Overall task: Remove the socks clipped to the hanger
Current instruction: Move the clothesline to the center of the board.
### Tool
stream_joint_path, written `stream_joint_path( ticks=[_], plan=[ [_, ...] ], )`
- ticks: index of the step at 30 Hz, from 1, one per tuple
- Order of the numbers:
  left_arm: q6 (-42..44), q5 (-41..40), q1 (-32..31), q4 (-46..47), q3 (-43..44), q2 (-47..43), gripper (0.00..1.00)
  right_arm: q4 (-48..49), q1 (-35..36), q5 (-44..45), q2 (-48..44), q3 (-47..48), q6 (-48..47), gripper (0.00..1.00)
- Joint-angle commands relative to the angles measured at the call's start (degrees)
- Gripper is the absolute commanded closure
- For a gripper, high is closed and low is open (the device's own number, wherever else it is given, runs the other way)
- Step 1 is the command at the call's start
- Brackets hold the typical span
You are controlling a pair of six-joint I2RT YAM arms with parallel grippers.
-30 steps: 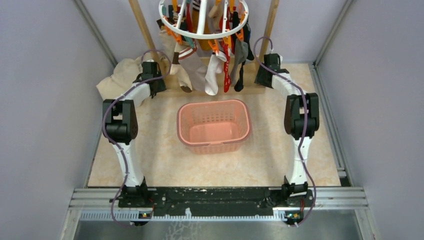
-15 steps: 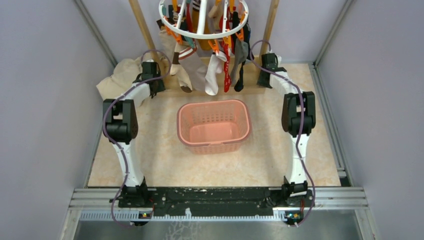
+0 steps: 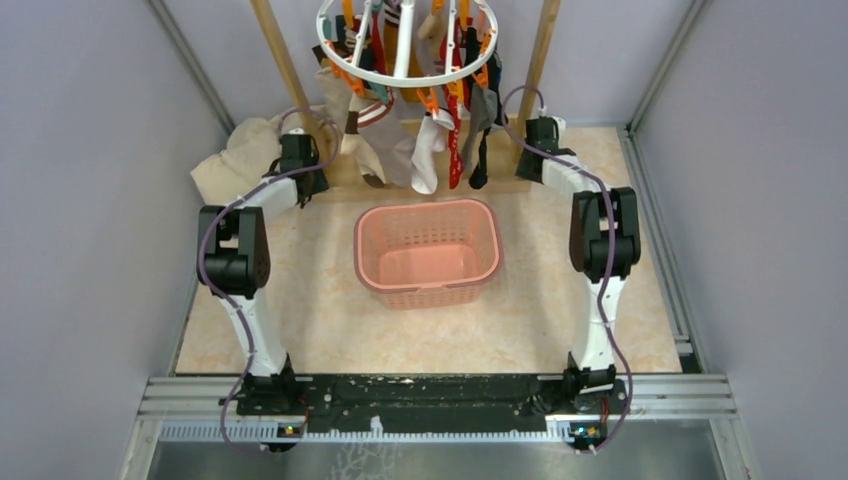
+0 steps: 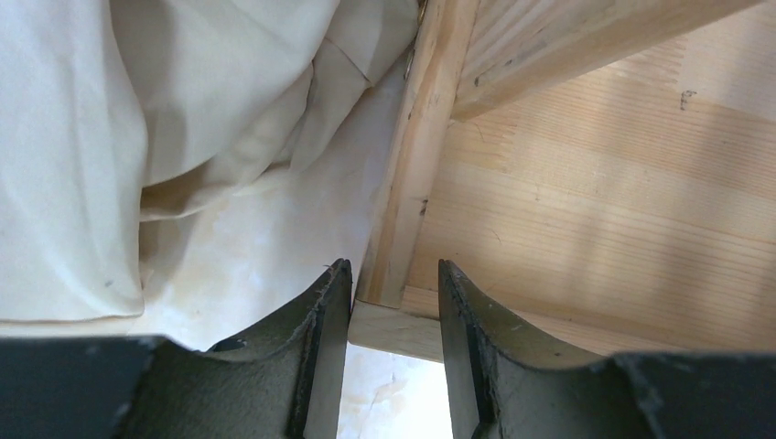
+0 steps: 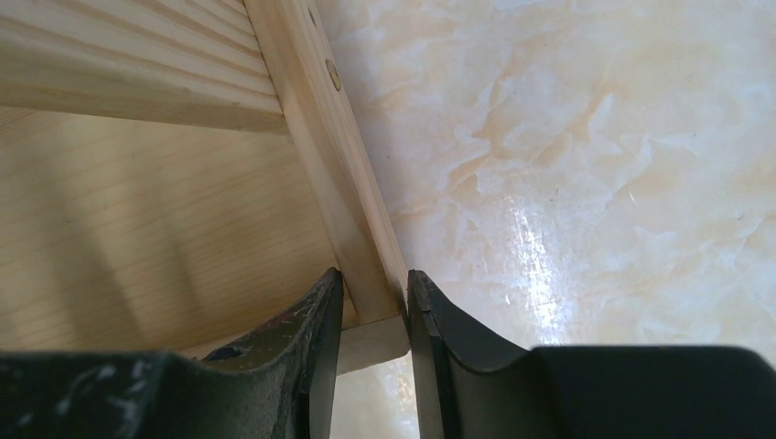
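**A:** Where are the socks [image 3: 432, 150]?

**B:** At the back of the table. They hang in a bunch from the clips around the hanger [image 3: 404, 45], between the two posts of the frame [image 5: 137, 229]. The basket [image 3: 428, 206] sits just in front of them. It looks as if none have been taken off yet.

**A:** And the grippers?

**B:** Both are low, at the foot of the frame, well below the ring. The left gripper [image 4: 393, 267] has its fingers either side of a wooden rail and seems to pinch it, with a cream cloth [image 4: 137, 137] just beside it. The right gripper [image 5: 373, 274] is pressed onto the rail at its own end. Neither one touches a sock.

**A:** How will the socks handle?

**B:** I'd say they are light, soft and limp. They will probably stretch before the clip lets go. The ring hangs free, so I expect it to swing or tilt when pulled.

**A:** So where should they be gripped?

**B:** High on the sock, near the cuff and just under its clip, where there is less slack. Then pull straight down. The lower ends overlap, so a grab there could catch a neighbouring sock. The thin red one in the middle looks the hardest to pick out alone.
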Motion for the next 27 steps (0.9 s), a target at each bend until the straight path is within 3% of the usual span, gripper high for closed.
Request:
stream_joint_path(
  ticks=[1, 14, 27],
  plan=[
    [-0.5, 1.8, -1.3, -7.9, -5.1, -1.7, 0.55, -8.0, 1.8, -2.6, -3.0, -5.5, -1.2, 0.69],
    [-2.1, 1.2, -3.8, -7.3, -14.9, -10.8, 0.56, -4.4, 2.6, -3.1, -15.4, -21.2, 0.1, 0.69],
    [-6.0, -1.3, -10.7, -7.9, -24.5, -20.0, 0.55, -2.1, 4.1, -2.1, -28.0, -35.0, 1.6, 0.69]
  ],
)
